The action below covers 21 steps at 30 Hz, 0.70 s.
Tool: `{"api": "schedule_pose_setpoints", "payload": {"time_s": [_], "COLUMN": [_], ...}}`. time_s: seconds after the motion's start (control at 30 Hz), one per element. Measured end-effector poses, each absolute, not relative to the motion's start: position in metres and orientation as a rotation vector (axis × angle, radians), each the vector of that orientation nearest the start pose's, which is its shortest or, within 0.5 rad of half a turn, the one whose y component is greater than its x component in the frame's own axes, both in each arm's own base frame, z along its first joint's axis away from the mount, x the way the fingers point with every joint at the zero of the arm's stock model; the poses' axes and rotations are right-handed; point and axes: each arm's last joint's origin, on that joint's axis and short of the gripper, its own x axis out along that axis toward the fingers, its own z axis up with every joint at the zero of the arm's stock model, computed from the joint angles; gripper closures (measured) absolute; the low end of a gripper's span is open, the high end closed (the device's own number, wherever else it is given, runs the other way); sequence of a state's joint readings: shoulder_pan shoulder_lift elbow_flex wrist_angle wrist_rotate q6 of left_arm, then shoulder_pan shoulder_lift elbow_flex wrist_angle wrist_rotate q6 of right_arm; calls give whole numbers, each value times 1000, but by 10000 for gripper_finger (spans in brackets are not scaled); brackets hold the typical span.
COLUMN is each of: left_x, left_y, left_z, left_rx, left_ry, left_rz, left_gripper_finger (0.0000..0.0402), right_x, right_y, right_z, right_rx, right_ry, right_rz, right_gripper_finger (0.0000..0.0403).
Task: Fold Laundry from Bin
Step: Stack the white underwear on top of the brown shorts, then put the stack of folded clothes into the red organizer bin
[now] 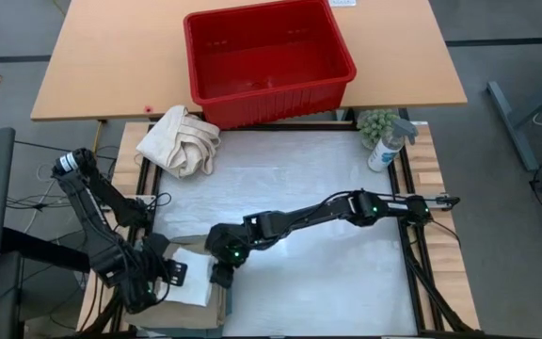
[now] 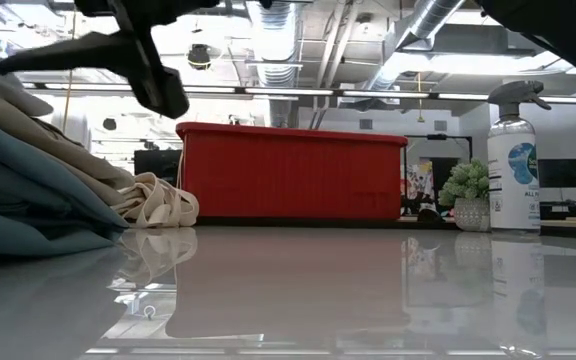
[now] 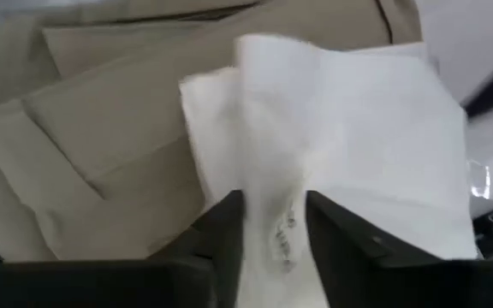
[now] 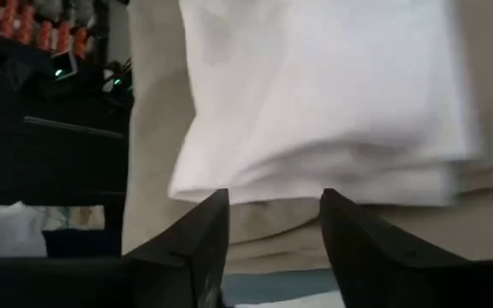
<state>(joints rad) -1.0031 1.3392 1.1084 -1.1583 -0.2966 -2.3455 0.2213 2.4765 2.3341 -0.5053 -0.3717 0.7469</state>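
The red bin (image 1: 269, 61) is seen standing on the wooden desk beyond the far edge of the white work table (image 1: 327, 245), and no cloth can be made out inside it. A stack of folded laundry is gathered at the table's near left corner: a small white cloth (image 1: 190, 278) is laid on top of folded tan khaki trousers (image 3: 101, 145), with a teal-green garment (image 2: 28, 215) shown beneath them in the low view.

The left gripper (image 1: 163, 275) is placed at the stack's left edge, its fingers parted narrowly with a ridge of the white cloth lying between them; whether the fabric is pinched or already let go cannot be told. The right gripper (image 1: 222, 273) is reached across from the right side to the cloth's right edge, its fingers spread apart and closed on nothing, just off the folded edge.

The task is judged almost complete, the last small item being set on the pile; only the release and withdrawal of both arms appear to be left. A cream canvas bundle (image 1: 179, 141) is left near the far left corner, a spray bottle (image 1: 384, 146) and a small potted plant (image 1: 376, 122) at the far right.
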Motion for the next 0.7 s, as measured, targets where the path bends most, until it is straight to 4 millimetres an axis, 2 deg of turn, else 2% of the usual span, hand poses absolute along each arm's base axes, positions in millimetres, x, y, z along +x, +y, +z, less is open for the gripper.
{"api": "schedule_pose_setpoints", "payload": {"time_s": [0.23,0.37,0.43,0.53,0.7], "left_x": [127,117,111,100,88], "left_y": [-190,-180,-175,-171,-181], "left_z": [270,286,297,307,302], "left_rx": [-1173,-1175,-1163,-1149,-1114], "left_ry": [1036,997,997,1077,1250], "left_rz": [825,826,820,809,863], "left_gripper_finger": [186,143,132,128,127], "right_x": [532,520,512,500,474], "right_y": [122,113,107,101,97], "right_z": [236,264,277,286,307], "right_rx": [713,638,592,522,407], "right_ry": [899,873,874,913,968], "right_rz": [250,198,149,66,-60], "right_gripper_finger": [184,189,190,190,194]}}
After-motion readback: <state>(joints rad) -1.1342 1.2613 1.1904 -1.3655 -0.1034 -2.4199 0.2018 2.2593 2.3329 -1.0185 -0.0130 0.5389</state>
